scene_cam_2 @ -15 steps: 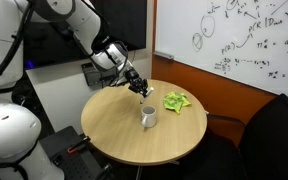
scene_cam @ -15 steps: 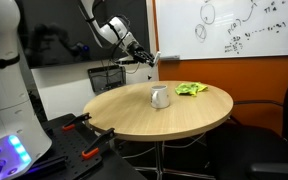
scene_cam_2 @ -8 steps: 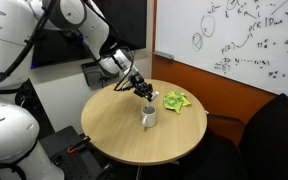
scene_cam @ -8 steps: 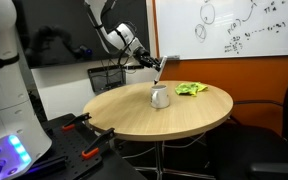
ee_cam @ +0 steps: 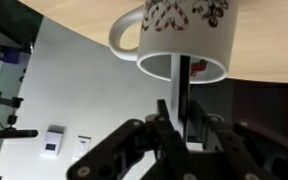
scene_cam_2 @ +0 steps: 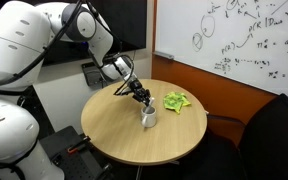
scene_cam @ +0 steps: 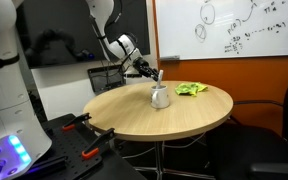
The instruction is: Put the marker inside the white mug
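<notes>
Descending gripper (scene_cam: 154, 74): fingers parting around the marker (ee_cam: 185, 85), now close above the white mug (scene_cam: 161, 97); half a second ago it hung higher and off to one side, and a second ago farther off still
Marker: a white stick running from between the fingers straight toward the mug's mouth; in the wrist view its far end seems to sit at the rim or just inside it
White mug: upright directly below the gripper, red pattern on its wall, handle out to one side; it stands where it stood in the earlier frames
Table (scene_cam_2: 119, 140): round wooden top under the gripper, carrying the mug
Green cloth (scene_cam_2: 176, 101): crumpled on the table to the right of the mug, near it but apart, unmoved
Meaning for the task: the carry looks finished and the marker looks lined up over the opening; what seems left is for the fingers, already parting, to open further so the marker drops in
</notes>
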Controlling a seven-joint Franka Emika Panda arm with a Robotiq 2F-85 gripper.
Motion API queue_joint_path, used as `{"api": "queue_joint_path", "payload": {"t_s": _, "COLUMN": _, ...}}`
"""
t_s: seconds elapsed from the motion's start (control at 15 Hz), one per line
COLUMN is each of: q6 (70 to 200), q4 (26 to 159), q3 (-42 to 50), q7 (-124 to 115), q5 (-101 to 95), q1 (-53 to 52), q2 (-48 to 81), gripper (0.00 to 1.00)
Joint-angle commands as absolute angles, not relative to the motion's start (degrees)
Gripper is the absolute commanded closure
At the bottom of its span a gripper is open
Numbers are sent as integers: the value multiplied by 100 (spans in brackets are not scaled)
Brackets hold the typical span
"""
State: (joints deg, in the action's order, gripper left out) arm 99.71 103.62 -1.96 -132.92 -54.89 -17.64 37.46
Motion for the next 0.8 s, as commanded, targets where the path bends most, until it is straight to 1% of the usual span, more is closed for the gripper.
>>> {"api": "queue_joint_path", "payload": {"t_s": 0.0, "q6": 9840, "q4": 10141, "q3": -274, "q7": -12991, "q5": -5356, "q1": -1710, "q2": 3873, "gripper": 39}}
{"api": "queue_joint_path", "payload": {"t_s": 0.07, "q6": 9855, "q4": 10141, "q3": -272, "q7": -12954, "q5": -5321, "q1": -1693, "q2": 3865, "gripper": 33}}
{"api": "queue_joint_path", "payload": {"t_s": 0.13, "q6": 9950, "q4": 10224, "q3": -285, "q7": -12958, "q5": -5295, "q1": -1653, "q2": 3769, "gripper": 24}}
{"api": "queue_joint_path", "payload": {"t_s": 0.2, "q6": 10058, "q4": 10293, "q3": -314, "q7": -12948, "q5": -5245, "q1": -1611, "q2": 3678, "gripper": 18}}
{"api": "queue_joint_path", "payload": {"t_s": 0.27, "q6": 10315, "q4": 10421, "q3": -403, "q7": -12839, "q5": -5103, "q1": -1500, "q2": 3513, "gripper": 9}}
{"api": "queue_joint_path", "payload": {"t_s": 0.33, "q6": 10548, "q4": 10501, "q3": -453, "q7": -12761, "q5": -4971, "q1": -1439, "q2": 3396, "gripper": 2}}
{"api": "queue_joint_path", "payload": {"t_s": 0.4, "q6": 10783, "q4": 10600, "q3": -498, "q7": -12616, "q5": -4825, "q1": -1401, "q2": 3256, "gripper": 0}}
{"api": "queue_joint_path", "payload": {"t_s": 0.53, "q6": 11137, "q4": 10732, "q3": -538, "q7": -12427, "q5": -4417, "q1": -1348, "q2": 3007, "gripper": 0}}
{"api": "queue_joint_path", "payload": {"t_s": 0.73, "q6": 11171, "q4": 10940, "q3": -443, "q7": -12331, "q5": -4170, "q1": -1500, "q2": 2630, "gripper": 0}}
